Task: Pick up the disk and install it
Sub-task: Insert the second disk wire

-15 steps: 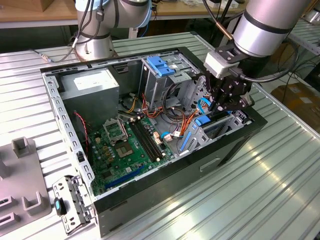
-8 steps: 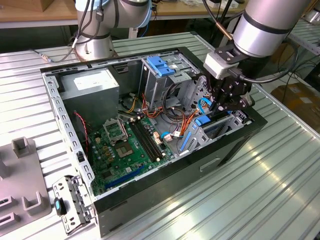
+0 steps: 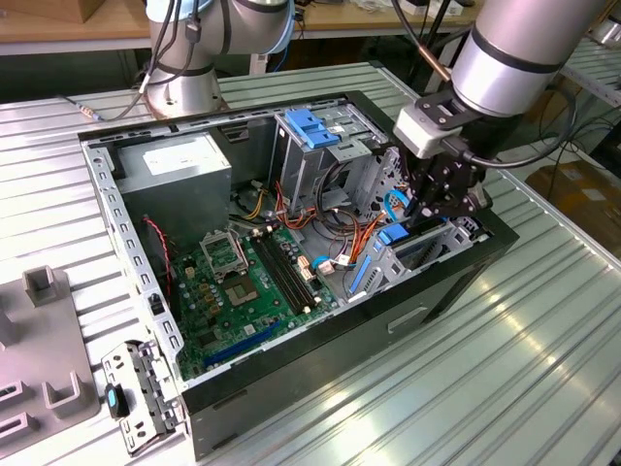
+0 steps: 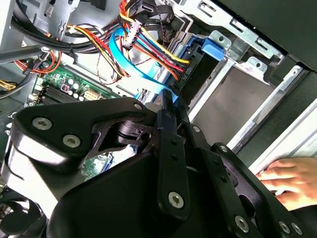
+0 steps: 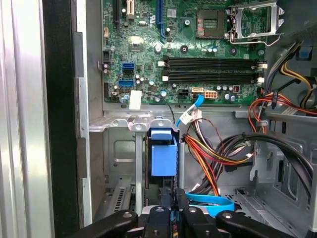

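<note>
Open computer case [image 3: 124, 243] lies on its side on the slatted metal table [image 3: 505, 359], motherboard [image 3: 238, 282] facing up. The gripper [image 3: 422, 216] is down inside the case, at the drive bay on the exterior view's right. We see its two black fingers [image 5: 170, 201] drawn almost together with only a thin slit between them and most likely something thin held in that slit, so we call it closed but not empty. We cannot tell what the tips hold. The disk [image 5: 163, 154] sits edge-on in the bay slot between the grey metal bay walls. Its blue plastic rail end faces out, and the gripper tips are just beside it in both wrist views. In the exterior view the disk's blue end [image 3: 393, 236] shows just below the gripper, near the case's front wall. A bundle of red, orange and yellow wires [image 5: 208, 153] runs right next to the bay, and a flat blue cable [image 5: 213, 203] curls near the fingers. The grey power-supply box [image 3: 179, 165] sits in the far corner of the case. The metal cage with the blue top [image 3: 310, 126] stands between that box and the gripper. A person's hand [image 4: 290, 179] rests at the case edge in the second wrist view. A loose metal bracket [image 3: 136, 388] lies on the table outside the case.
</note>
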Motion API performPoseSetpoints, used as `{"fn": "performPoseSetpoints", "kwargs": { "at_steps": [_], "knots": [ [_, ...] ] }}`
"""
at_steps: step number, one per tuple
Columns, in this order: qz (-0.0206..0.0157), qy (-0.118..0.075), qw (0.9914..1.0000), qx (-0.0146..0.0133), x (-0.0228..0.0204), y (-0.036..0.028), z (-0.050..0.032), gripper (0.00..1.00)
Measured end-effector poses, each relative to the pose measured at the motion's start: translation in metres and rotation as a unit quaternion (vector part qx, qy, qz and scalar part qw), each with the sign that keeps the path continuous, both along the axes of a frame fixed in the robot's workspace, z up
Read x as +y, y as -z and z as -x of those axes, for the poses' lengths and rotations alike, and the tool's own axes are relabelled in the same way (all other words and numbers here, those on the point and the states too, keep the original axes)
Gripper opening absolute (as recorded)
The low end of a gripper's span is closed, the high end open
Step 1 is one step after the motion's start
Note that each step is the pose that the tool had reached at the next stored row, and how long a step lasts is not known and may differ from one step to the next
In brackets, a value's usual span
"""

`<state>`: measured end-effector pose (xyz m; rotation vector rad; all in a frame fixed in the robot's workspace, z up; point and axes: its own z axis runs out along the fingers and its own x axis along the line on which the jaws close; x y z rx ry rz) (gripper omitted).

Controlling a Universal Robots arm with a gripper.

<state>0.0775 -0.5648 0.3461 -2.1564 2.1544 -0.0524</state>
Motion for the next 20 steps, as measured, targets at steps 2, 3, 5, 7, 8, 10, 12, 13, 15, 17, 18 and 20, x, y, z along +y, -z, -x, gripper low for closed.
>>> {"fn": "performPoseSetpoints", "kwargs": {
  "at_steps": [2,3,5,7,8,10,12,13,15,17,18,20],
  "knots": [
    [-0.0036,0.0,0.99999,0.0,-0.0001,0.0008,0.0001,0.16],
    [-0.0048,0.0,0.99999,0.0,-0.0002,0.0011,0.0001,0.16],
    [-0.0072,0.0,0.99997,0.0,-0.0004,0.0026,0.0,0.16],
    [-0.008,0.0,0.99997,0.0,-0.0013,0.0046,0.0,0.16],
    [-0.0081,0.0,0.99997,0.0,-0.0014,0.0048,0.0,0.16],
    [-0.0082,0.0,0.99997,0.0,-0.0014,0.0049,0.0,0.16],
    [-0.0083,0.0,0.99997,0.0,-0.0014,0.0047,0.0,0.16],
    [-0.0085,0.0,0.99996,-0.0001,-0.0015,0.0043,0.0,0.16],
    [-0.0096,0.0,0.99995,-0.0003,-0.0014,0.0025,0.0,0.16],
    [-0.0103,0.0,0.99995,-0.0002,-0.0014,-0.0002,0.0,0.17],
    [-0.0104,0.0,0.99995,-0.0002,-0.0014,-0.0014,0.0,0.24],
    [-0.0105,0.0,0.99995,-0.0003,-0.0014,-0.0042,0.0,0.24]
  ]
}}
